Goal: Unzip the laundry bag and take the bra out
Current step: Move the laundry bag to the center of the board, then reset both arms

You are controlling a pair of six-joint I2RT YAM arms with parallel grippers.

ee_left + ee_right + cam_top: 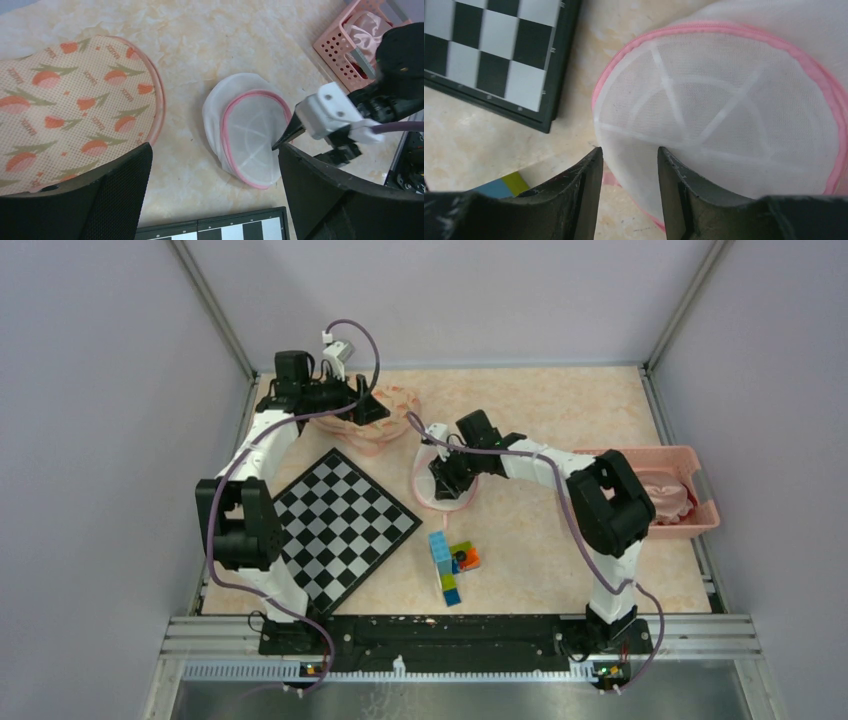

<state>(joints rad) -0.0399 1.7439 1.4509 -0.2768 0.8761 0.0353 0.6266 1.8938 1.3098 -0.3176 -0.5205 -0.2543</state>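
Mid-table beside the chessboard [489, 45], the laundry bag [724, 110] has its rim between the fingers of the right gripper [629, 152]; whether they pinch it is unclear. Farther back, near the far edge of the table [560, 400], the left gripper [214, 147] hangs released over floral mesh [75, 100].

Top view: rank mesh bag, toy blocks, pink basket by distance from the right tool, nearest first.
1. mesh bag: right at the right tool.
2. toy blocks: table centre, toward the arm bases.
3. pink basket: far right edge.

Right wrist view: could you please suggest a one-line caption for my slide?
Right gripper, jaws parted, at the near edge of the white, pink-trimmed laundry bag, chessboard alongside.
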